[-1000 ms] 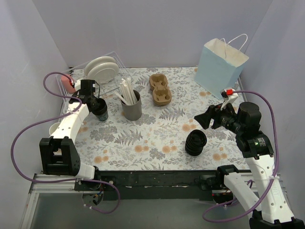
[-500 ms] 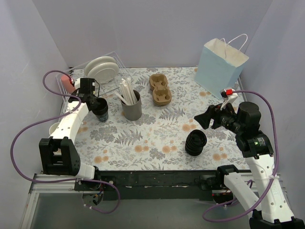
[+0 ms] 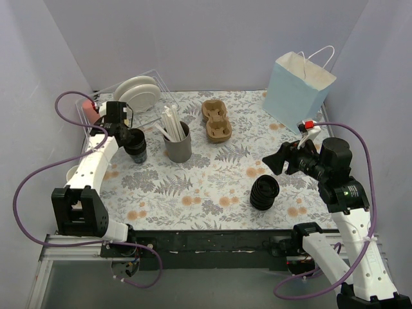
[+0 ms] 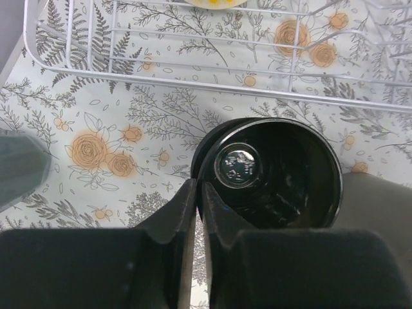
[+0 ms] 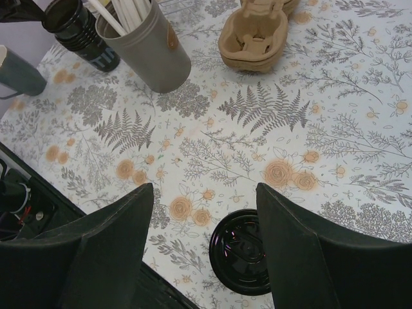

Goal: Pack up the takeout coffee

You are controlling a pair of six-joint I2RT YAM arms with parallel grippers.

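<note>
No lidded black cup shows in any view; the takeout coffee is hidden or out of view. My left gripper [image 3: 131,136] is shut on the rim of a lidless black cup [image 3: 136,147] at the back left. In the left wrist view the left gripper [image 4: 198,187] has one finger inside and one outside the lidless cup [image 4: 283,174]. A ribbed stack of black lids [image 3: 264,193] stands front right. My right gripper [image 3: 273,159] is open and empty above the table, just behind the stack. In the right wrist view the right gripper [image 5: 205,190] hangs above the lid stack [image 5: 248,251].
A grey holder with white straws [image 3: 177,145] stands next to the cup. Cardboard cup carriers [image 3: 215,120] lie at the back middle. A light blue paper bag [image 3: 297,84] stands at the back right. A wire rack with plates [image 3: 136,93] is at the back left.
My left gripper has shifted slightly back and left, keeping its hold on the lidless cup. The right arm has not moved.
</note>
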